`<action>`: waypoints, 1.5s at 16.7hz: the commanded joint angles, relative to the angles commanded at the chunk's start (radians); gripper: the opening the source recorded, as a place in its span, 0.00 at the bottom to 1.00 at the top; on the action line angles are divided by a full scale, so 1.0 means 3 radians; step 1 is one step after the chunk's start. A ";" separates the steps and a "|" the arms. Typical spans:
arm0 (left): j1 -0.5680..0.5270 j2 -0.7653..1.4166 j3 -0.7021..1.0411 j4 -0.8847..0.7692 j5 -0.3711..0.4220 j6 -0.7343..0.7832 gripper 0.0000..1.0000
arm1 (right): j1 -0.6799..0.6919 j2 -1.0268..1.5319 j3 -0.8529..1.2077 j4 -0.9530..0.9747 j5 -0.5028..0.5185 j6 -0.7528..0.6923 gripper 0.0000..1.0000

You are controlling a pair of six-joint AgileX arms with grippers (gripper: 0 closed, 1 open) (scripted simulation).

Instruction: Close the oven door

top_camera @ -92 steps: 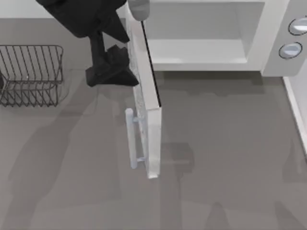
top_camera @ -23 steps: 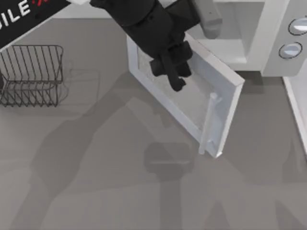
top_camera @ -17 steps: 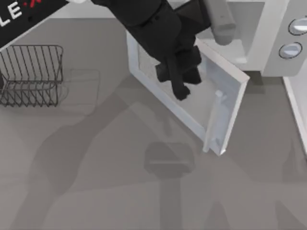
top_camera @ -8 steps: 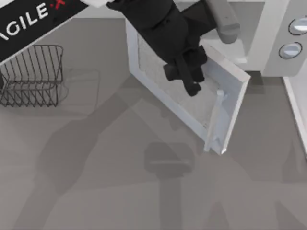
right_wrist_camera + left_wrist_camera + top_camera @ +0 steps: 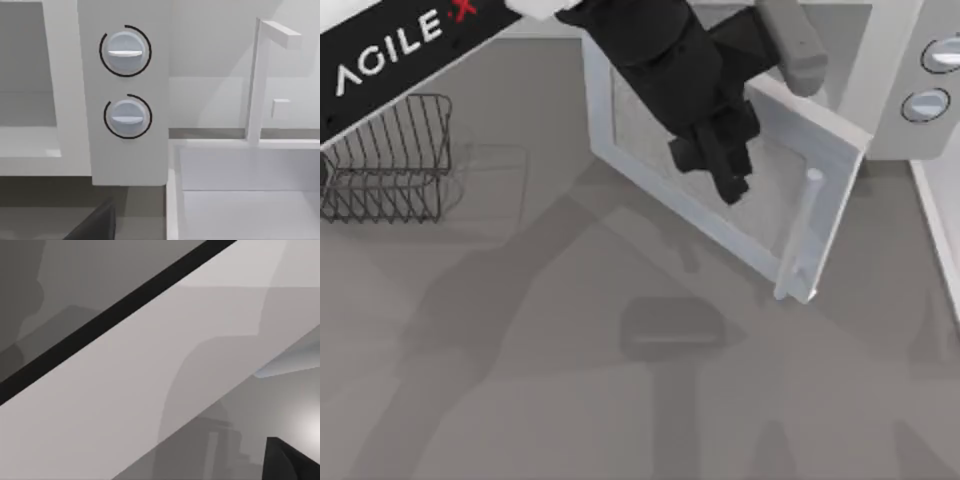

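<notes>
White-framed oven door (image 5: pixel 750 215) with grey speckled window stands ajar before the white boxy oven (image 5: pixel 895 90), angled toward the table's right. Left gripper (image 5: pixel 725 170) presses its window, fingers unclear.

- A dark wire rack (image 5: pixel 382 158) stands on the grey table (image 5: pixel 520 380) at the top view's left, well apart from everything else, its thin shadow falling just beside it on the right.
- A white sink (image 5: pixel 240 195) lies at the table's right edge; the right wrist view shows its pale basin.
- A white square-section faucet (image 5: pixel 260 80) rises upright from the sink's back rim and bends over the basin.
- A small white block (image 5: pixel 281 108) sits near the faucet, against the wall behind.
</notes>
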 joint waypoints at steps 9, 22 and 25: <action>-0.0072 0.0112 0.0251 0.0022 -0.0071 -0.0098 0.00 | 0.0000 0.0000 0.0000 0.0000 0.0000 0.0000 1.00; -0.0193 0.0338 0.0438 -0.0100 -0.0086 -0.0215 0.00 | 0.0000 0.0000 0.0000 0.0000 0.0000 0.0000 1.00; -0.0193 0.0326 0.0556 -0.0052 -0.0112 -0.0209 0.00 | 0.0000 0.0000 0.0000 0.0000 0.0000 0.0000 1.00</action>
